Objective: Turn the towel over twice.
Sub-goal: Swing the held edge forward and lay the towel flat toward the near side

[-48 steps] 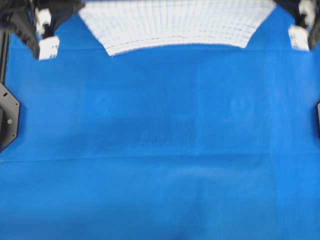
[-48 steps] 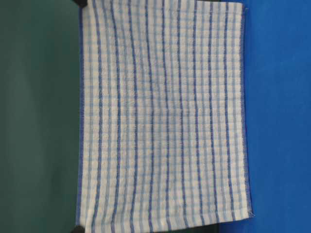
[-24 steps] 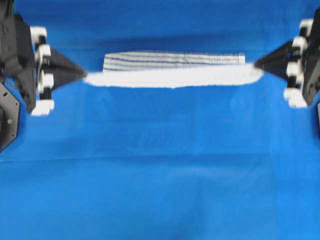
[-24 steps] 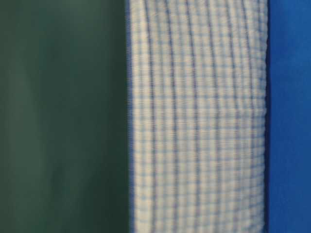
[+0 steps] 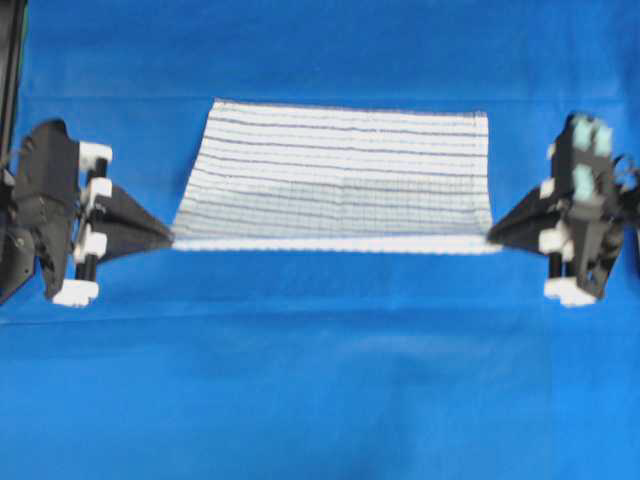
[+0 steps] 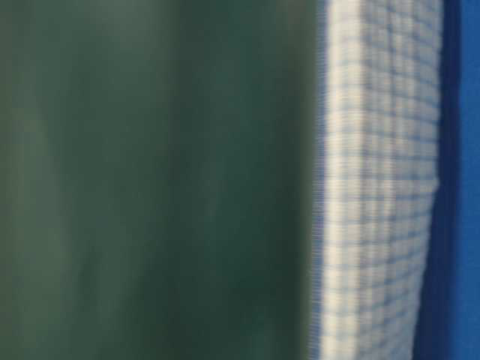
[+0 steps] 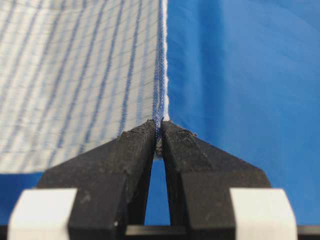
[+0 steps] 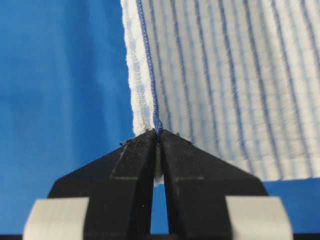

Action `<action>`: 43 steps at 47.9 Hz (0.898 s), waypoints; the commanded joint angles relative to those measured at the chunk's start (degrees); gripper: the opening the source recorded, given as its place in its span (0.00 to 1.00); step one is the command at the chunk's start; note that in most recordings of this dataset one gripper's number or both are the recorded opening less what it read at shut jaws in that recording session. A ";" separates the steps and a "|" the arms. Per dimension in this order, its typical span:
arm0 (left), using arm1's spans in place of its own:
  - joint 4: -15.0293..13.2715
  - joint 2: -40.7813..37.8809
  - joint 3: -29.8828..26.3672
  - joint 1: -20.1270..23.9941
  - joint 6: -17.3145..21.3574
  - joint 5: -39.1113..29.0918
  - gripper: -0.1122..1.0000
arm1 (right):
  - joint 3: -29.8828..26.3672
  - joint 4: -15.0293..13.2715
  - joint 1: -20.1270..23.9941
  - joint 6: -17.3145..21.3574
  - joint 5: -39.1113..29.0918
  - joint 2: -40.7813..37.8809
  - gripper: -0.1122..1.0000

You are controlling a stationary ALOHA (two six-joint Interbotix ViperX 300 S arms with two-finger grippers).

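My left gripper and right gripper are both pinching closed on corners of the towel. Versus a second ago, the towel is lying down beyond my fingertips, not hanging between them. I am judging one turn nearly finished.

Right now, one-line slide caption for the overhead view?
Both grippers, left gripper and right gripper, pinch the towel by adjacent corners over the blue table covering.

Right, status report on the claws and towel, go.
Left claw shut on towel corner. Right claw shut on the opposite corner. Near edge lifted and taut between them, far edge on the blue table cover. Nothing in the way.
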State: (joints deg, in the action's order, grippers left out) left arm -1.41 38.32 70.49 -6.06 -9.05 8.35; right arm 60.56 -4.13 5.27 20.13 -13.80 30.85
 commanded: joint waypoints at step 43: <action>-0.09 -20.57 -5.71 -7.29 -5.71 1.76 0.16 | -2.64 0.09 8.96 10.90 2.72 -13.89 0.18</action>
State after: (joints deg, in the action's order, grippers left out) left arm -1.41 17.40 65.57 -13.18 -13.71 10.28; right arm 59.06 -4.13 13.97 30.76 -11.07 16.70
